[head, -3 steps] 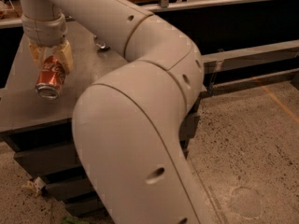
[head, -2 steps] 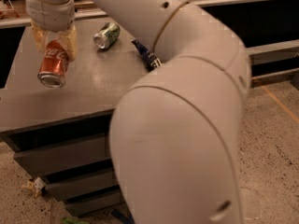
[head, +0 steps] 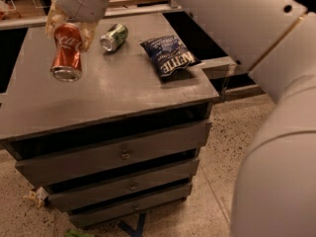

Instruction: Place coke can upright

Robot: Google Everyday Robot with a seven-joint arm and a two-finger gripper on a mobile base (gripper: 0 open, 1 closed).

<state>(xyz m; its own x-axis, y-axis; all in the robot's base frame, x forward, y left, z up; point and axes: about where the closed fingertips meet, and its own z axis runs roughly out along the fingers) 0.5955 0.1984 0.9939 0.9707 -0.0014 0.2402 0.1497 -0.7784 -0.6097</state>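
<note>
While clamped on the coke can with the gripper over the left of the tabletop, risks a topple. Let go at this tilt, probably lands on the silver rim and rolls, perhaps into the green can lying near, or off the left edge. Needs straightening and lowering before release.

One cam, high, looks down past arm onto cabinet top, close; fingers gripping coke can upper left.

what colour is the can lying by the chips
Green and silver can, camera view. The tool, upper left, grips the coke can.
</note>
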